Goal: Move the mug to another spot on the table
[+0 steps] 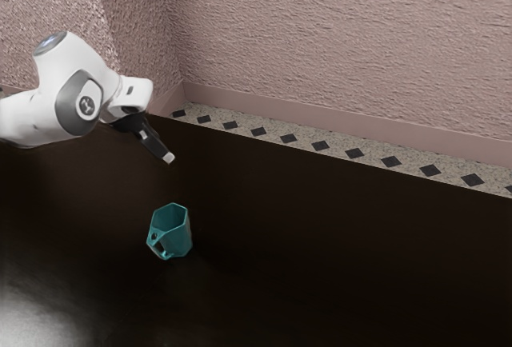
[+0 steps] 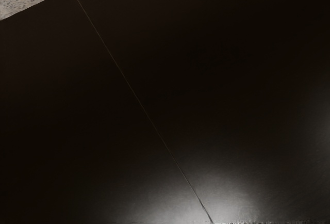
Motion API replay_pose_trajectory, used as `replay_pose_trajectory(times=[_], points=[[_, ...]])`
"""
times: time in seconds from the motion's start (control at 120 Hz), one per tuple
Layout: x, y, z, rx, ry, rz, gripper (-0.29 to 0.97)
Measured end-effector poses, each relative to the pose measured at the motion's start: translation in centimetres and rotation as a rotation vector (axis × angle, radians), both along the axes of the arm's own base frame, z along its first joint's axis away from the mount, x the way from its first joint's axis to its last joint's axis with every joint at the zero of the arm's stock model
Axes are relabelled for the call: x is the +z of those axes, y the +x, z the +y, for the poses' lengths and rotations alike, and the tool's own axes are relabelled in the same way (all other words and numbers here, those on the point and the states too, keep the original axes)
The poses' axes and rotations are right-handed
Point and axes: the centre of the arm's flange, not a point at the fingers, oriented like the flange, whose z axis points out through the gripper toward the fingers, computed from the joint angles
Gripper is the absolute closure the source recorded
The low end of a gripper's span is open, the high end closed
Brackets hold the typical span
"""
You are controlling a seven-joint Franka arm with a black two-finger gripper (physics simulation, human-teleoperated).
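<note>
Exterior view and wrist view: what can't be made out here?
- Arm: base cut off by the exterior view's left edge.
- Mug: inside bottom hidden by its own wall, exterior view.
- Table: front and right ends cut off by the exterior view's edges.

The table [image 1: 336, 267] is one broad, dark, nearly black slab with a glossy top. A pale glare [image 1: 24, 315] sits on it at the near corner on the exterior view's left. Its far edge runs straight, slanting nearer toward the exterior view's right. In the wrist view a thin seam [image 2: 139, 105] crosses the dark top and runs into a soft bright patch. One thing stands on the table: a teal, faceted mug [image 1: 169, 231], mouth up, left of the middle, its handle turned to the near side.
</note>
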Motion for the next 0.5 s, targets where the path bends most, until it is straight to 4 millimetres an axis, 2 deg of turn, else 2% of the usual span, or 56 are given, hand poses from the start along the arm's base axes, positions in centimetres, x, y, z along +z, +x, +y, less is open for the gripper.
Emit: replay_pose_trajectory(times=[0.1,0.358,0.442,0.5], points=[[4.4,1.3,-0.9,-0.044,0.077,0.015,0.0],[14.1,2.5,-6.2,-0.037,0.23,0.059,0.0],[16.5,3.0,-7.5,0.004,0.272,0.069,0.0],[17.2,4.1,-8.2,0.048,0.308,0.092,0.0]])
